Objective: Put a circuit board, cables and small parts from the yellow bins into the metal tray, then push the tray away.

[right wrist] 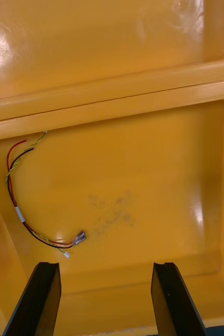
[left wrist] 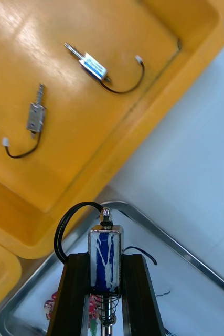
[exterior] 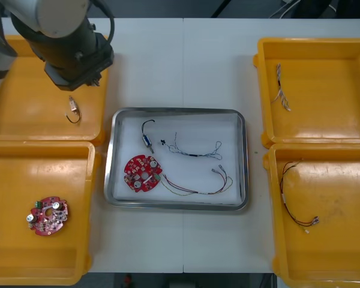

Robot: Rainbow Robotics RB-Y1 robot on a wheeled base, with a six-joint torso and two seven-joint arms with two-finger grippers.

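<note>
The left gripper (left wrist: pixel 105 262) is clamped on a small metal part (left wrist: pixel 105 244) with a blue label and a looped black cable. It holds the part over the far-left corner of the metal tray (exterior: pixel 179 111), just beside the far-left yellow bin (exterior: pixel 24 120). 2 more small parts (left wrist: pixel 35 115) with black cables lie in that bin. The tray holds a red circuit board (exterior: pixel 143 174), another metal part (exterior: pixel 147 140), a twisted blue and white cable (exterior: pixel 195 150) and a red and yellow cable (exterior: pixel 198 187). The right gripper (right wrist: pixel 105 269), fingers apart and empty, hangs over the near-right bin (right wrist: pixel 143 173), where a second red and yellow cable (right wrist: pixel 18 212) lies.
</note>
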